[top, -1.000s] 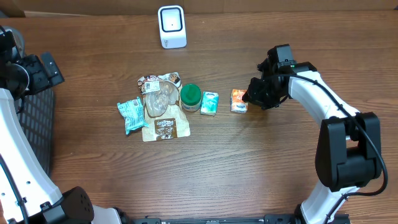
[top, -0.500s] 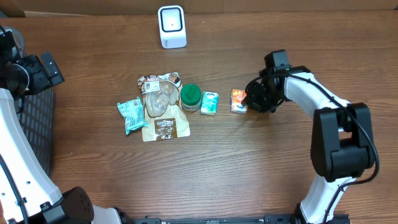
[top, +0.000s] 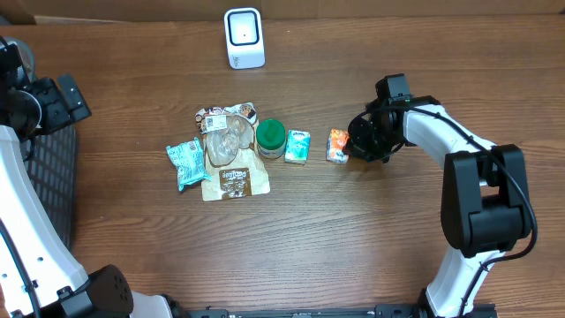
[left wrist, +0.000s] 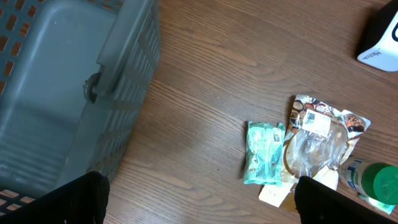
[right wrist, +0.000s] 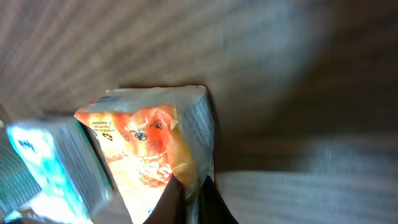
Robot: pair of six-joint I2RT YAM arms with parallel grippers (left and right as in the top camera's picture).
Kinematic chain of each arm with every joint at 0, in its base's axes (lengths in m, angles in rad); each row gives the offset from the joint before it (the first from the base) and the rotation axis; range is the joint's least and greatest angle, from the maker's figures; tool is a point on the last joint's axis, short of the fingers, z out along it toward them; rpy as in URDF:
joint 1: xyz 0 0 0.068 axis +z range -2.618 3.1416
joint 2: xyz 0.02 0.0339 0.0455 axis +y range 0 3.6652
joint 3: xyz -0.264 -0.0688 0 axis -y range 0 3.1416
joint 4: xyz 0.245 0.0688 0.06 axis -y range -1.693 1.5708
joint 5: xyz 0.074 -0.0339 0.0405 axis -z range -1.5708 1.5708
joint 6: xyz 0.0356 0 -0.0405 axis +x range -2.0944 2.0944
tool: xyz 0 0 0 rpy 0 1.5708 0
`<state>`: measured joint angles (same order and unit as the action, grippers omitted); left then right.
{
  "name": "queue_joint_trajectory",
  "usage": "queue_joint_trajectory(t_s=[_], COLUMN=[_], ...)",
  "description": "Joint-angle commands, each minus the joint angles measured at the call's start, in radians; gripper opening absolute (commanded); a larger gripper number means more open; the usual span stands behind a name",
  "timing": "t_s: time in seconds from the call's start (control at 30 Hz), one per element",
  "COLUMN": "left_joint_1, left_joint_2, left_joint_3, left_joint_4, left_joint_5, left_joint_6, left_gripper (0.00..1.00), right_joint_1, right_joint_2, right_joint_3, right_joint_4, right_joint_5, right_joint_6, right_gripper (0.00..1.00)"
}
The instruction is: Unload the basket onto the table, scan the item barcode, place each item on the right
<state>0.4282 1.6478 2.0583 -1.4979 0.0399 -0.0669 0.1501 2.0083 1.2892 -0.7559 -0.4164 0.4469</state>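
The orange packet [top: 338,145] was seen right of centre on the table [top: 291,238], its right edge pinched by the closed right gripper [right wrist: 188,198]. A teal carton [top: 297,146] lay just left. The left gripper [left wrist: 202,202] was held wide open, empty, beside the grey basket [left wrist: 56,93] at far left.

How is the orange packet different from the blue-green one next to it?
The orange packet is orange; the blue-green packet is teal and white. The orange packet's edge looks pinched by the right gripper; nothing holds the blue-green packet. The blue-green packet lies beside the green-lidded jar; the orange packet lies apart. Both are small, on the table.
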Motion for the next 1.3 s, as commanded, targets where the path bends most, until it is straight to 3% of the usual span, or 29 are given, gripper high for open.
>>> queue_joint_trajectory(t_s=[0.0, 0.23, 0.43, 0.6, 0.97, 1.27], left_joint_1=[0.003, 0.003, 0.003, 0.003, 0.003, 0.003], left_joint_2=[0.002, 0.002, 0.002, 0.002, 0.002, 0.002], left_joint_3=[0.018, 0.018, 0.018, 0.018, 0.018, 0.018], left_joint_4=[-0.002, -0.002, -0.002, -0.002, -0.002, -0.002], left_joint_5=[-0.006, -0.006, -0.006, -0.006, -0.006, -0.006], left_joint_6=[0.023, 0.023, 0.023, 0.023, 0.023, 0.023], left_gripper=[1.0, 0.99, 0.99, 0.99, 1.0, 0.99], right_joint_1=[-0.015, -0.069, -0.127, -0.139, -0.138, -0.138], right_joint_2=[-0.09, -0.249, -0.267, -0.267, -0.267, -0.267], right_joint_3=[0.02, 0.021, 0.021, 0.021, 0.021, 0.021], right_joint_4=[-0.035, -0.043, -0.034, -0.031, 0.065, 0.084], right_joint_5=[-0.085, -0.308, -0.745, -0.936, -1.141, -1.153], right_joint_6=[-0.084, -0.116, -0.251, -0.325, -0.324, -0.286], right_gripper=[0.04, 0.04, 0.04, 0.04, 0.04, 0.04])
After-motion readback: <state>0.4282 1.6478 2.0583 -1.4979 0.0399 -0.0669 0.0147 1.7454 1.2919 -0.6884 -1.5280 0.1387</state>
